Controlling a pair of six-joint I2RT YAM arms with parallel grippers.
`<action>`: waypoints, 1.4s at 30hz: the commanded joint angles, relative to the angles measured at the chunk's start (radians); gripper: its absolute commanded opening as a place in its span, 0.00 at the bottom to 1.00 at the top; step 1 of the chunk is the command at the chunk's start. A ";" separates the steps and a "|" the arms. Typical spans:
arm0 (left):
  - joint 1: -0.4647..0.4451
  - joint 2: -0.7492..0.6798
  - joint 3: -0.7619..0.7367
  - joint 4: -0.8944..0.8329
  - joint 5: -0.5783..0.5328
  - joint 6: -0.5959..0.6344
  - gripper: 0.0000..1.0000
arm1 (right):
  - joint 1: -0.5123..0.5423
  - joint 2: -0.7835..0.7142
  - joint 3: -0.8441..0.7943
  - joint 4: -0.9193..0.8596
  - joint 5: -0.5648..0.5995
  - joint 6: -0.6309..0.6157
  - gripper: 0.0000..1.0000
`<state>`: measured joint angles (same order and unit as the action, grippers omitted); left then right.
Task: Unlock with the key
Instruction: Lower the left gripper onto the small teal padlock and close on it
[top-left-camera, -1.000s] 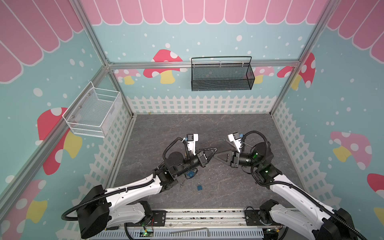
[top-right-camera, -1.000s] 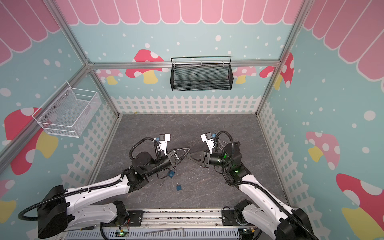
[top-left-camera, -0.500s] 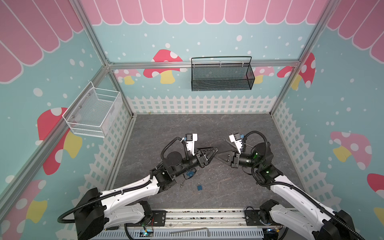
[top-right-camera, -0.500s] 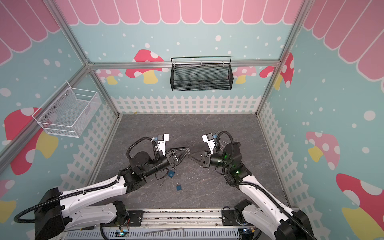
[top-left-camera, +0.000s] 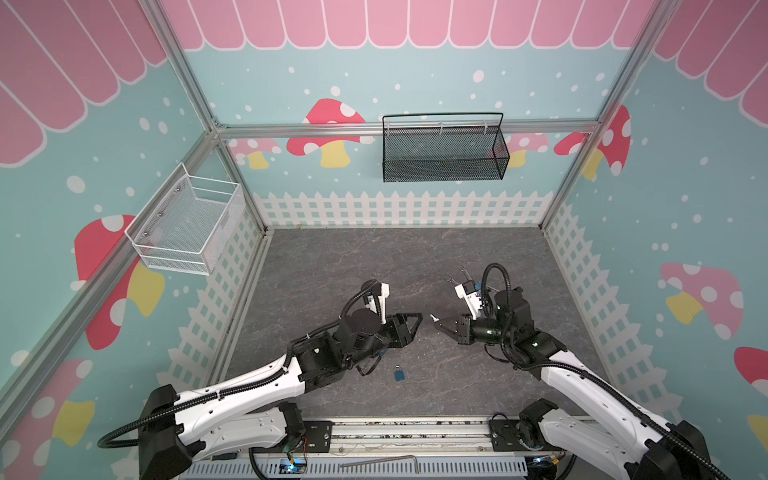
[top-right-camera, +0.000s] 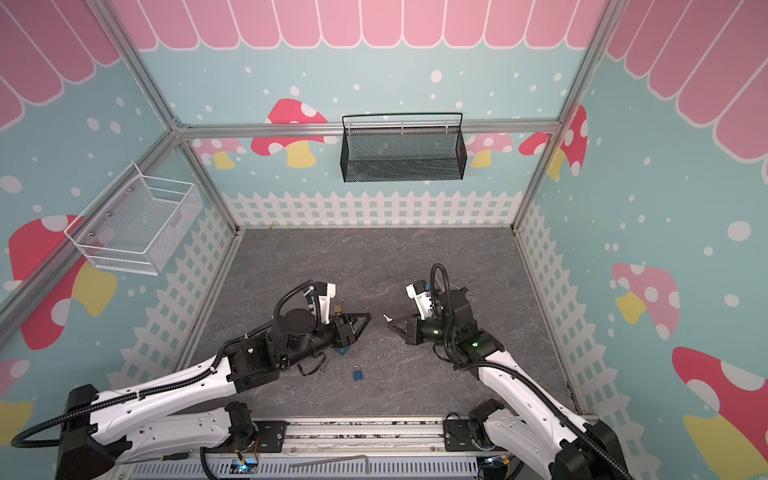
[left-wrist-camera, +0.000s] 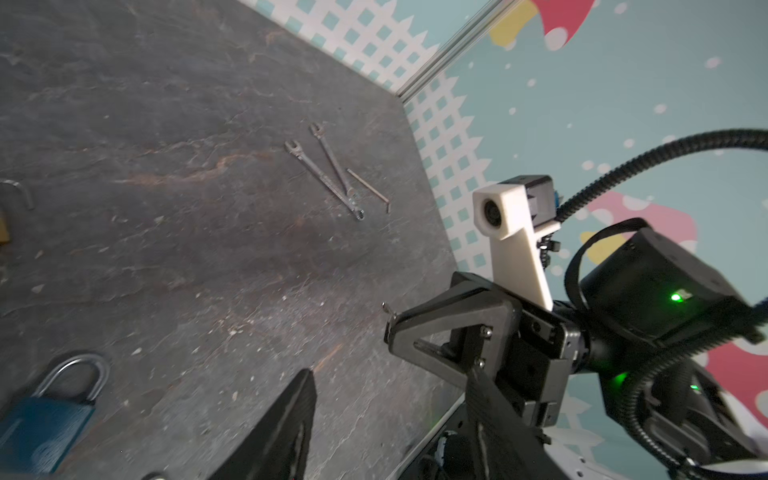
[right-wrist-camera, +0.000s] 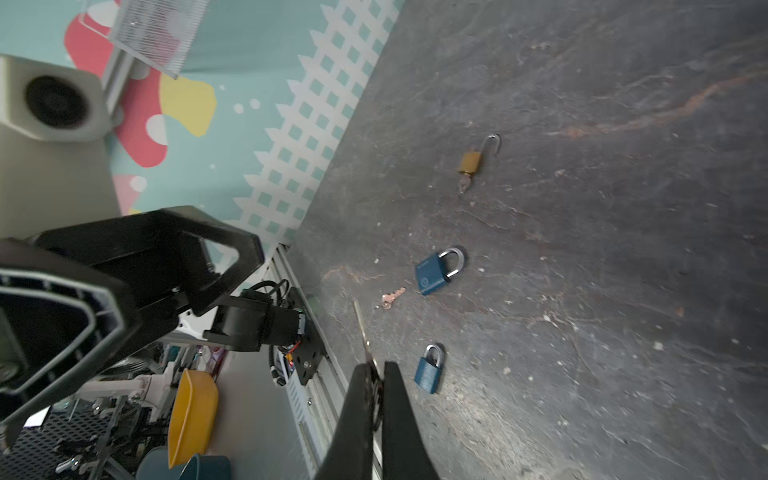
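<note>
Your left gripper (top-left-camera: 413, 322) is opening off the key (right-wrist-camera: 363, 328). Only 1 tool, the right gripper (right-wrist-camera: 377, 368), is clenching it, raised just beyond the small blue padlock (top-left-camera: 399, 373). Handover looking done; insertion coming next.

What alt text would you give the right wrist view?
The right gripper pinches a key over a dark floor. On it lie a larger blue padlock, a smaller blue padlock, an open brass padlock and a loose key.
</note>
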<state>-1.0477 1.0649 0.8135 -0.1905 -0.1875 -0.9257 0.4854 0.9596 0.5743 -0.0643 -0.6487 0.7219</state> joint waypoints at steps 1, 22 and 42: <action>-0.042 0.051 0.041 -0.282 -0.072 -0.082 0.59 | 0.027 -0.001 -0.048 -0.087 0.080 -0.043 0.00; -0.152 0.450 0.038 -0.381 -0.092 -0.363 0.60 | 0.109 0.045 -0.205 0.024 0.188 0.029 0.00; -0.152 0.658 0.136 -0.431 -0.084 -0.360 0.40 | 0.109 0.124 -0.166 0.011 0.105 -0.015 0.00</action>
<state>-1.1938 1.6817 0.9298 -0.5720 -0.2626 -1.2758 0.5896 1.0752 0.3847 -0.0593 -0.5018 0.7292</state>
